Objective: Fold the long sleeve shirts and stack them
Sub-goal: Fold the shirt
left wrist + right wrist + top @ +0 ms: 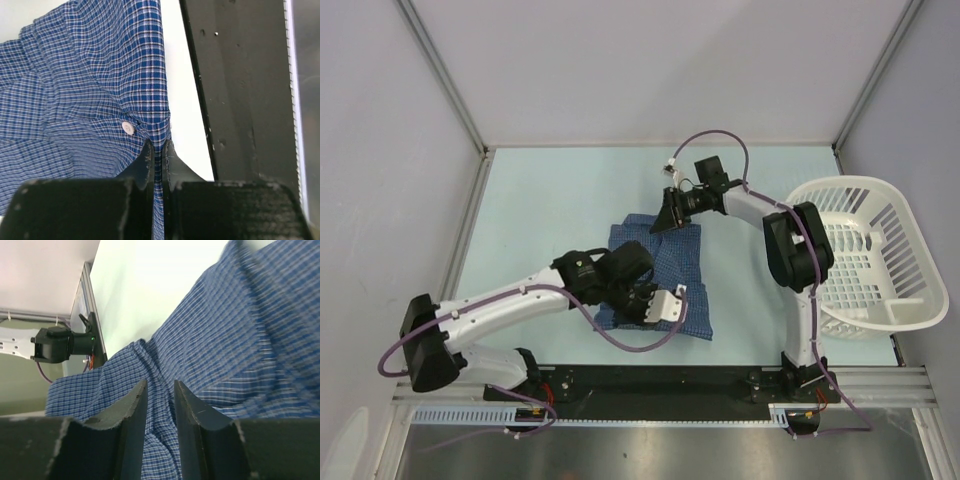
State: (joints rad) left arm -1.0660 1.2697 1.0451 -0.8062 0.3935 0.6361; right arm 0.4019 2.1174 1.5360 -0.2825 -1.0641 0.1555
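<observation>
Task's thing: a medium-blue, fine-checked cloth long sleeve shirt (655,262) lies partly folded in the middle of the pale green worktop (540,220), between the two arms.
Long axis: as far as the top view shows, the bundle runs from far to near, a little longer that way than across.
Left hand (670,303): at the near right part of the shirt. In its wrist view the fingers (148,161) are pressed together on a cloth edge, just beside a small white button (128,128).
Gripped edge: it runs alongside the black base rail (240,100), with a strip of bare worktop between them.
Right hand (670,215): at the far edge, right of its middle. A ridge of cloth stands between its close-set fingers (135,410), but it is not clamped on that fold.
Key relation: the hands are at opposite ends of the long axis, far and near, almost in line. I judge the coming fold turns on carrying these two ends together.
Nearer arm: the left is already on the cloth; the right has yet to grip it.
Other things: a white plastic slatted laundry basket (905,245) stands to the right, well apart from the shirt.
In the way: the left arm's forearm lies over the shirt's near left part and could drag cloth.
Stack: no second shirt is visible.
</observation>
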